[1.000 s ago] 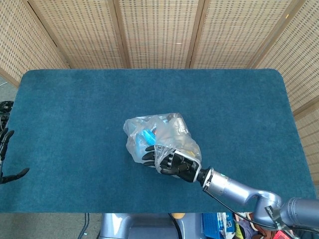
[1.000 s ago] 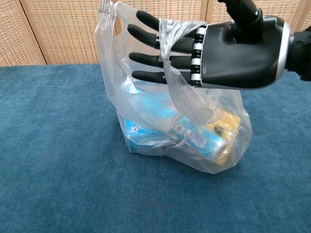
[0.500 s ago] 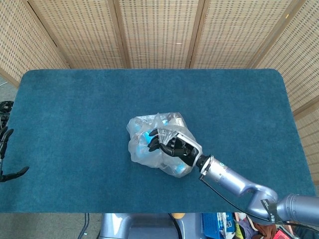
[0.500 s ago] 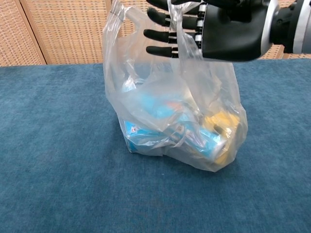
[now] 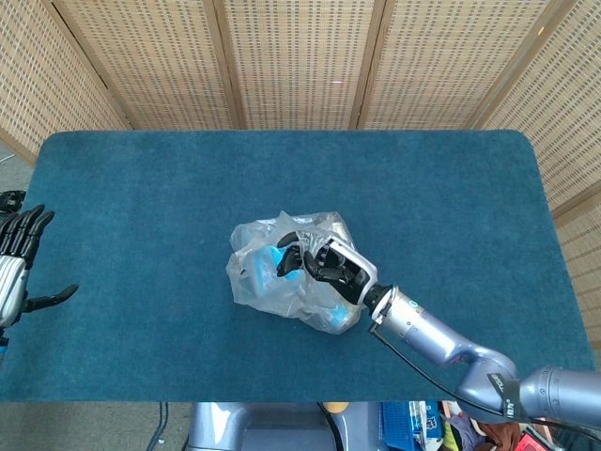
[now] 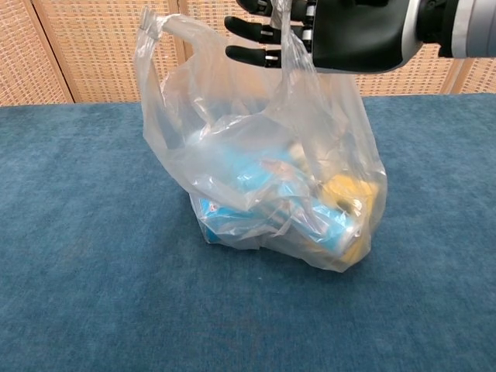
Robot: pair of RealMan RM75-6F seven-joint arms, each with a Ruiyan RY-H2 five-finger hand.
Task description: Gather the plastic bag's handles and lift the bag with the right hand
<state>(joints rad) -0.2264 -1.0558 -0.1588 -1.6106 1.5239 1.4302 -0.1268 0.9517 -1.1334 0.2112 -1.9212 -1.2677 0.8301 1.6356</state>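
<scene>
The plastic bag (image 6: 271, 186) is sitting upright near the middle of the table, clear and crinkly, with blue packaging and something yellow showing through at the bottom. One handle (image 6: 288, 46) is running up through the right hand (image 6: 341, 31); the other handle (image 6: 167, 35) is standing loose in a loop off to the left.

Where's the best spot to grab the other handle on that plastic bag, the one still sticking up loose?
Take the free handle loop at its top, reaching across from the right hand, which has one strap over its fingers. The loop stands upright and open above the plastic bag.
</scene>
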